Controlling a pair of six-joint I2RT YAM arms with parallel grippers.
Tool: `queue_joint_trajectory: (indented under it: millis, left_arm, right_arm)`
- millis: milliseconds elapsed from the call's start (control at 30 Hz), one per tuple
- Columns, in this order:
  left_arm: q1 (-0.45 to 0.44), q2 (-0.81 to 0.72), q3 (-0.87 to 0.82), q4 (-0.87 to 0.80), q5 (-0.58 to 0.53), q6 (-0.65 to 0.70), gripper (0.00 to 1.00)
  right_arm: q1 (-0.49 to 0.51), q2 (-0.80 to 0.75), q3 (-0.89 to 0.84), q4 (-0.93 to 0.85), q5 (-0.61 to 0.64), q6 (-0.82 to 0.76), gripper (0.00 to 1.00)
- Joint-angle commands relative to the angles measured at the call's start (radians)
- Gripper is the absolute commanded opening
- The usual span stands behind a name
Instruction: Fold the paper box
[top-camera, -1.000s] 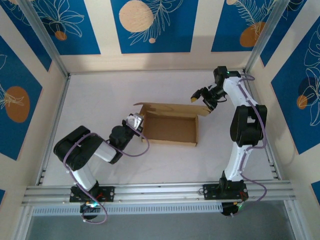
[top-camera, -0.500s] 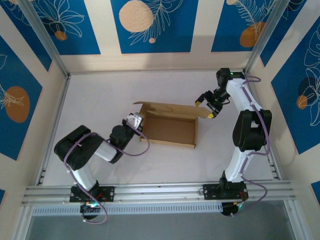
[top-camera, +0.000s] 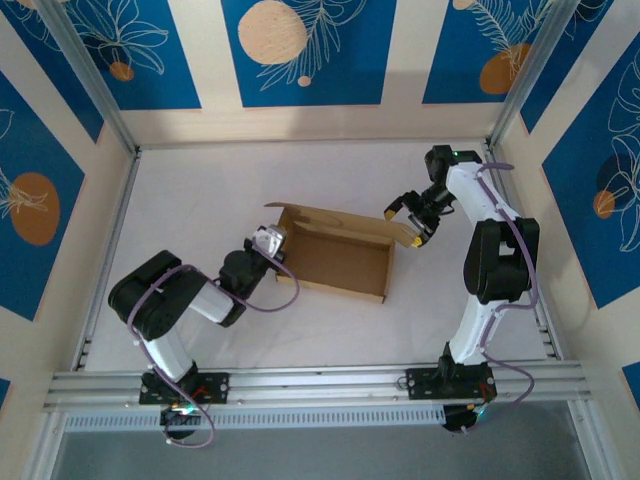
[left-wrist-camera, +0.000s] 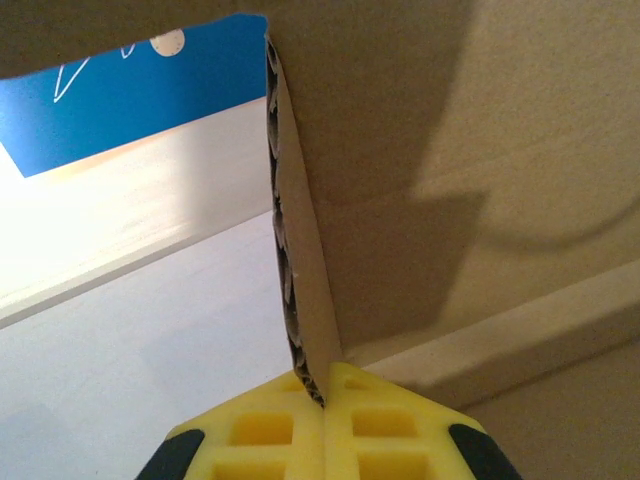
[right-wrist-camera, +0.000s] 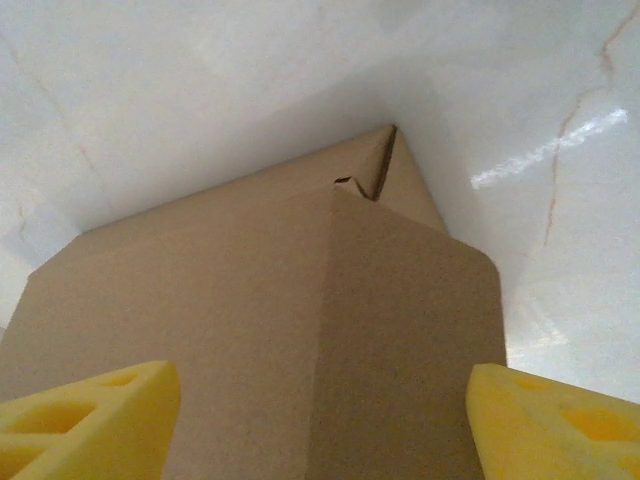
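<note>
Right gripper (top-camera: 404, 226) edged over the paper box (top-camera: 340, 262) corner, spread wide — left gripper (top-camera: 270, 241) pinches its wall

Reads plain brown on paper box (top-camera: 340, 262); yellow on left gripper (left-wrist-camera: 325, 425) and right gripper (right-wrist-camera: 320, 420). Shows white, faintly veined table (top-camera: 200, 200); blue wall panels (top-camera: 350, 60) with white leaf outlines, peach discs, cream stripes.

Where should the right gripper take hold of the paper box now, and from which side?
Probably the rounded end flap at the paper box's far right corner, approached from outside on the right. It is a thin panel hinged on a crease, so pinch across its faces; the right gripper faces it, open. The left gripper pinches the opposite wall.
</note>
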Motion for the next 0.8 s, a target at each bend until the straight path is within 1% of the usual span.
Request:
queue_joint_trajectory:
  millis: [0,300,533,667,700,767]
  left_arm:
    - [0.005,0.008,0.010,-0.006,-0.018,-0.004,0.00]
    - [0.006,0.007,0.012,-0.006,-0.020,-0.010,0.00]
    - [0.005,0.006,0.011,-0.005,-0.015,-0.022,0.00]
    - [0.005,0.006,0.012,-0.006,-0.015,-0.026,0.00]
    - [0.006,0.004,0.011,-0.005,-0.014,-0.022,0.00]
    - [0.006,-0.002,0.007,-0.006,-0.019,-0.016,0.00]
  right_arm:
    - [-0.010,-0.048,-0.013,-0.059,0.028,0.005,0.77]
    - [0.018,-0.060,-0.023,-0.049,-0.026,0.022,0.75]
    - [0.066,-0.104,-0.093,0.045,-0.162,0.122,0.76]
    - [0.070,-0.090,-0.069,0.048,-0.160,0.124,0.75]
    - [0.065,-0.088,-0.060,0.041,-0.145,0.112,0.75]
    - [0.045,-0.091,-0.037,0.006,-0.073,0.072,0.74]
